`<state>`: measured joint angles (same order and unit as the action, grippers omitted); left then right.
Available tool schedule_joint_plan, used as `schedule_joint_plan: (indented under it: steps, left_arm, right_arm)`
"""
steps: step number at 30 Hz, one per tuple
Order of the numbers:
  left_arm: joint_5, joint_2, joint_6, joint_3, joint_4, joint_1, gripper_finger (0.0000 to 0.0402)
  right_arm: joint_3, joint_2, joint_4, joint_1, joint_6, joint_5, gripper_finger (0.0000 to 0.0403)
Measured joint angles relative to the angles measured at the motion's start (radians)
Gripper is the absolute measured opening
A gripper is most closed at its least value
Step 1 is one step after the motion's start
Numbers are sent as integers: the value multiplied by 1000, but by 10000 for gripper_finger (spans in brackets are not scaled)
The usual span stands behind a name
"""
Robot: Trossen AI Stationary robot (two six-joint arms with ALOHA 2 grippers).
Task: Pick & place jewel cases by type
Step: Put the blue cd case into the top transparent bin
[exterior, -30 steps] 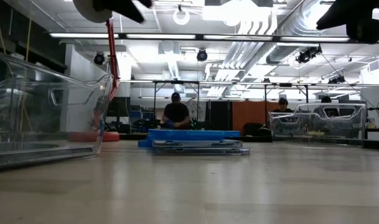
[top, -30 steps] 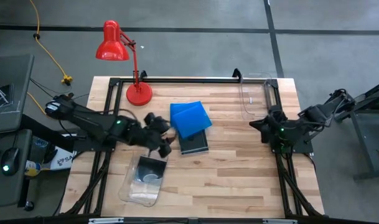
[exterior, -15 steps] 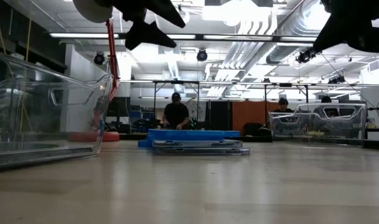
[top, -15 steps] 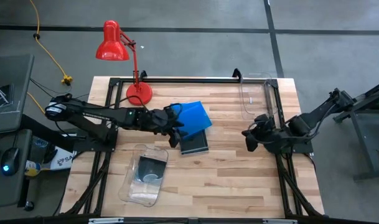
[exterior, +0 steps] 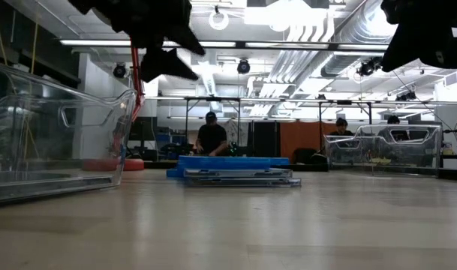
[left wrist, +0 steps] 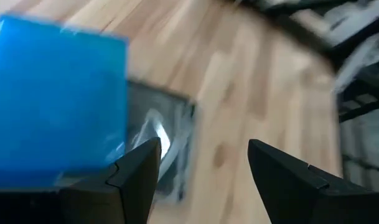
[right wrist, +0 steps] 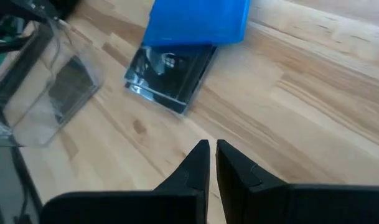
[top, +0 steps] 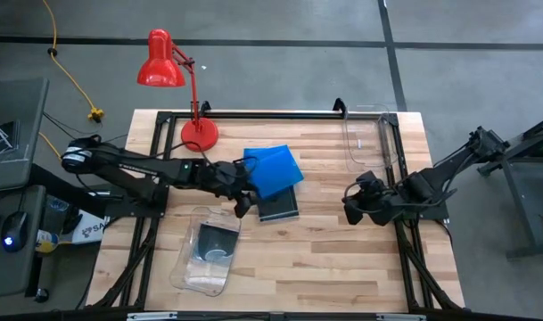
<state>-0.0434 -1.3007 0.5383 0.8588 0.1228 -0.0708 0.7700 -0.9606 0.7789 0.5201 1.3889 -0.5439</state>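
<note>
Blue jewel cases (top: 273, 169) lie stacked near the table's middle, overlapping a dark jewel case (top: 277, 206) that rests flat on the wood. In the low view the pile (exterior: 232, 169) looks like a thin stack. My left gripper (top: 241, 193) hovers open just left of the pile, above the table; its wrist view shows the blue case (left wrist: 52, 99) and the dark case (left wrist: 159, 138) ahead of its fingers (left wrist: 201, 168). My right gripper (top: 351, 201) is shut and hangs right of the pile, holding nothing (right wrist: 209, 155).
A clear bin (top: 205, 257) at the near left holds another dark case (top: 219, 239). A second clear bin (top: 364, 138) stands at the far right. A red desk lamp (top: 198, 134) sits at the far left. People sit in the room behind (exterior: 211, 139).
My left gripper has swung from over the near-left bin toward the pile of cases and has sunk lower, staying open. My right gripper has moved from the table's right edge toward its middle and dipped a little, still shut. The cases have not moved.
</note>
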Motion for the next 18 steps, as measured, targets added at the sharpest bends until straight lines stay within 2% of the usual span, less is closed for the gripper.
schedule_joint_plan:
  steps: [3, 6, 13, 18]
  left_arm:
    - [11, 77, -12, -83, -81, -2, 239]
    - [-20, 174, -14, -156, -107, -3, 239]
    - [-145, 440, 64, -308, -108, -1, 239]
    - [-207, 506, 151, -368, -128, 17, 239]
  right_arm:
    - [0, 12, -16, 0, -32, -3, 12]
    - [0, 33, -46, 6, -67, -25, 12]
    - [0, 84, -31, 47, -40, -163, 12]
    - [0, 76, -67, 16, -11, -275, 12]
